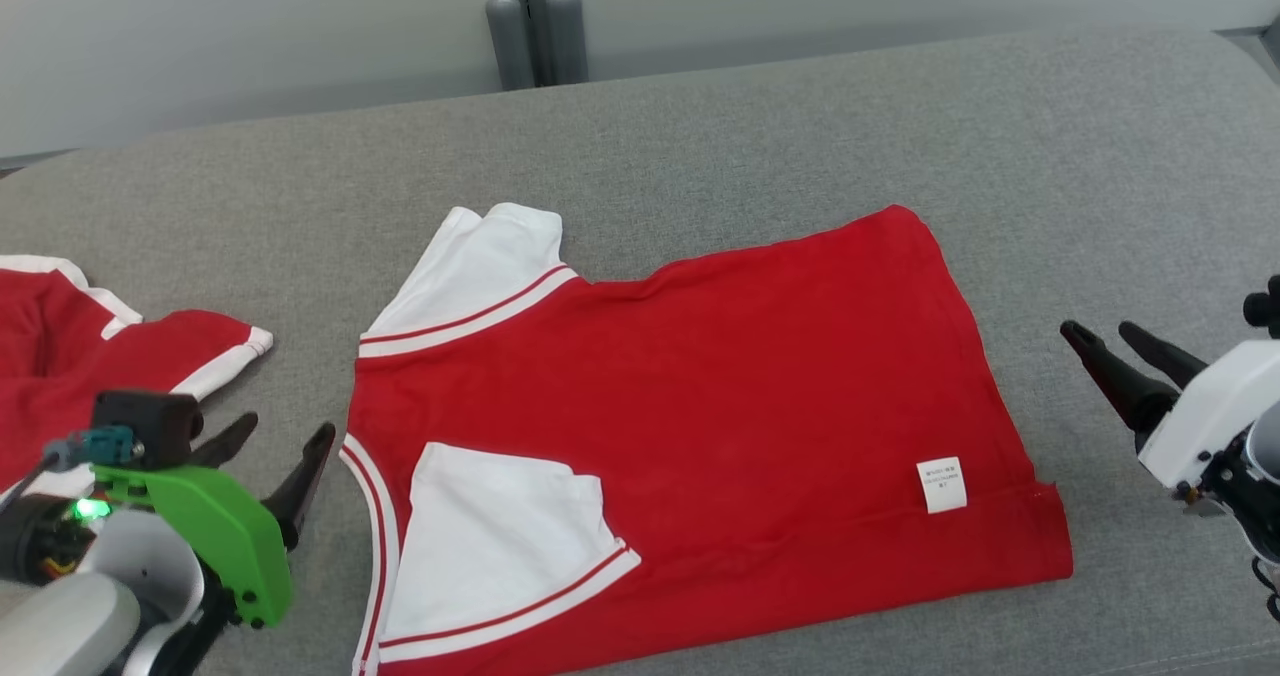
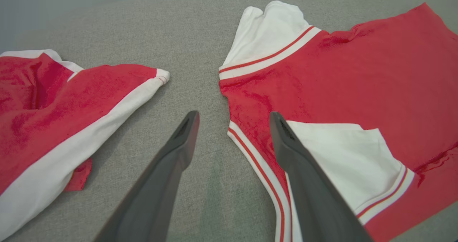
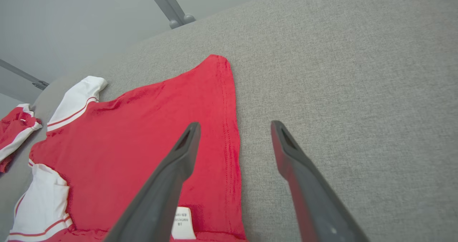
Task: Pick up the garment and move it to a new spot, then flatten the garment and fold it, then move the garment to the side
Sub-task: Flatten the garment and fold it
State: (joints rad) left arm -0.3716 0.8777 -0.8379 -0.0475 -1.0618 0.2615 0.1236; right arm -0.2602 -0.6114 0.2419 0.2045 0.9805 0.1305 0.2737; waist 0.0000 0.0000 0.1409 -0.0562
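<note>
Head view had the garment (image 1: 700, 406), a red shirt with white sleeves, lying flat in the middle of the grey padded surface (image 1: 800, 126). Its white label (image 1: 941, 484) showed near the front right corner. One sleeve poked out at the far left corner, and the other lay folded over the red body nearer the front. The left gripper (image 1: 285, 426) sat just off the striped neck trim, fingers spread wide with nothing between them. The right gripper (image 1: 1099, 328) stood off the shirt's right edge, likewise spread and empty. Further left, a second red-and-white garment (image 1: 60, 356) lay crumpled, apart from the first.
</note>
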